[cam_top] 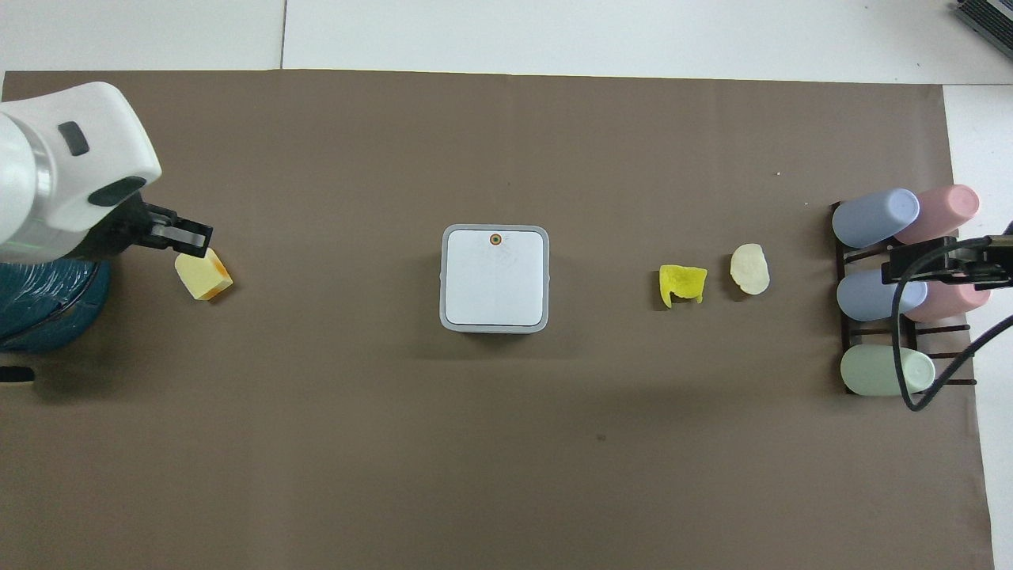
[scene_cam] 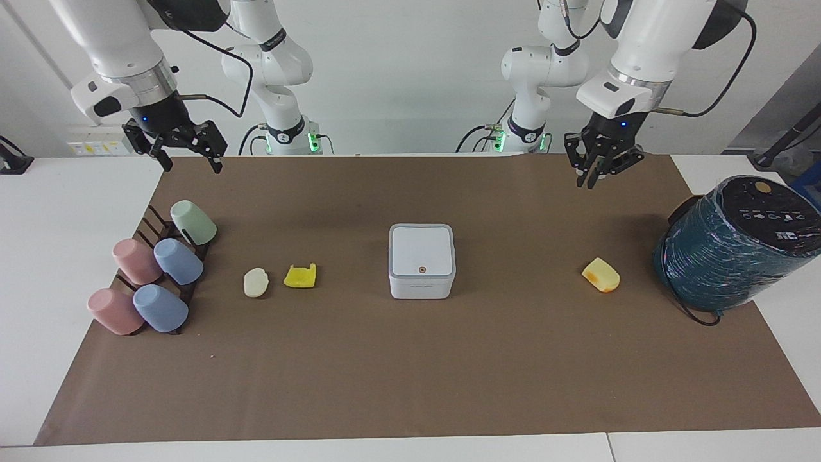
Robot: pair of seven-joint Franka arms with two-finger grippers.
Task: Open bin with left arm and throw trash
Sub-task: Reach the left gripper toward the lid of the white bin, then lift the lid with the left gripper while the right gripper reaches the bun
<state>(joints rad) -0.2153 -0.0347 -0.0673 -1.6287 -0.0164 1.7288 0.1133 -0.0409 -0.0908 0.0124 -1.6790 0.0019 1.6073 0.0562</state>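
Bin (scene_cam: 422, 260): mid-tabletop, lid down, unopened. Trash, 3 pieces, all on tabletop: cream lump (scene_cam: 255, 282), yellow scrap (scene_cam: 300, 276), wedge (scene_cam: 601, 274). Left tool (scene_cam: 590, 183): pinched together, empty, raised. Right tool (scene_cam: 186, 162): wide, empty, waiting. Nothing binned.

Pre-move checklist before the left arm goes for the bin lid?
1. Bin lid closed, orange button unobstructed: ok.
2. Left gripper shut and empty, up in the air, short of the bin: ok.
3. Right gripper open, waiting above the mat's edge by the cup rack: ok.
4. Three scraps on the mat, none in the bin: cream lump, yellow ragged piece, wedge: ok.
5. Whether a press releases the lid: cannot tell.
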